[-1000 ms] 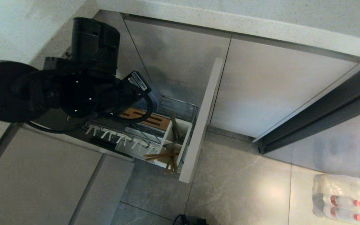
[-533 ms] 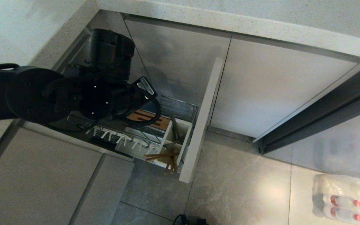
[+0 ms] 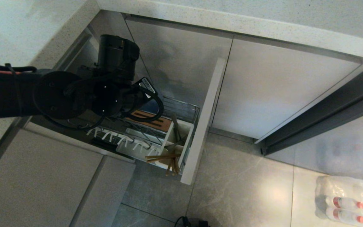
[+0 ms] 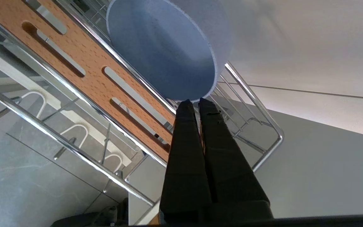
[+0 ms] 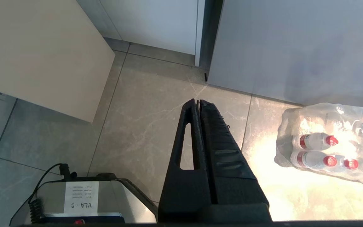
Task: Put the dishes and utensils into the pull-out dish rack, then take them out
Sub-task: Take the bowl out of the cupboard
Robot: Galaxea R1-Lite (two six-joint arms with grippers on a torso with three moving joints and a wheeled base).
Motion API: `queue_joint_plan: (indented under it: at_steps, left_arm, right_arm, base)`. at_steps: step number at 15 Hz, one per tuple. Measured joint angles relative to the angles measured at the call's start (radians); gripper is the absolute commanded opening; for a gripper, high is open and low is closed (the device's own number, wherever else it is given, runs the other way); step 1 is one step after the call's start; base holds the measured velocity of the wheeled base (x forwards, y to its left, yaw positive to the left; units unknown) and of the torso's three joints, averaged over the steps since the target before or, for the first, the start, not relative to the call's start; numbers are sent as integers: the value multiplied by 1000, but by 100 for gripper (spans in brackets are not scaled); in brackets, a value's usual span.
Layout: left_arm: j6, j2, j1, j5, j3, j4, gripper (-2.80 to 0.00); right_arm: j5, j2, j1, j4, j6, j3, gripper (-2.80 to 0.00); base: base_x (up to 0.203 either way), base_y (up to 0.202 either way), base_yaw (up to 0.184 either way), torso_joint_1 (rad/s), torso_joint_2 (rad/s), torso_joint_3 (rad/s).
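The pull-out dish rack [image 3: 181, 108] stands drawn out from the lower cabinet, with its brown slotted wooden strip [image 3: 148, 119], white prongs [image 3: 118, 138], white caddy [image 3: 176, 138] and beige front panel [image 3: 203, 126]. Light-brown chopsticks [image 3: 164, 156] lie across the caddy's near end. My left gripper [image 4: 193, 101] hangs over the rack's back part, shut on the rim of the blue-grey bowl [image 4: 159, 50], which is held above the wooden strip [image 4: 83, 72] and the chrome wire [image 4: 257, 104]. In the head view the black wrist hides the fingers. The plate is out of view. My right gripper [image 5: 198, 101] is shut and empty, parked over the floor.
The white countertop [image 3: 232, 22] overhangs the shut cabinet doors behind the rack. A shrink-wrapped pack of water bottles [image 3: 348, 201] lies on the tiled floor at the right. The robot's own base [image 5: 83, 198] sits below the right gripper.
My left arm has swung to the right and further in over the rack, still carrying the bowl. The right arm and the rack have not moved.
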Motion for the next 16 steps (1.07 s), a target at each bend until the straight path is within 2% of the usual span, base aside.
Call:
queue_joint_plan:
  at_steps: [2, 3, 10, 16]
  left_arm:
    - [0, 5, 3, 0, -1, 0, -280]
    - [2, 8, 3, 0, -1, 1, 0]
    - [9, 19, 10, -1, -11, -4, 0]
    - [100, 96, 49, -1, -84, -133, 0]
  right_arm:
    - [0, 0, 0, 0, 0, 0, -280]
    - [0, 0, 0, 0, 0, 0, -280]
    - [0, 0, 0, 0, 0, 0, -280]
    - [0, 0, 0, 0, 0, 0, -280]
  base:
    - [0, 0, 0, 0, 0, 0]
    - [0, 0, 0, 0, 0, 0]
    - [0, 0, 0, 0, 0, 0]
    - [0, 0, 0, 0, 0, 0]
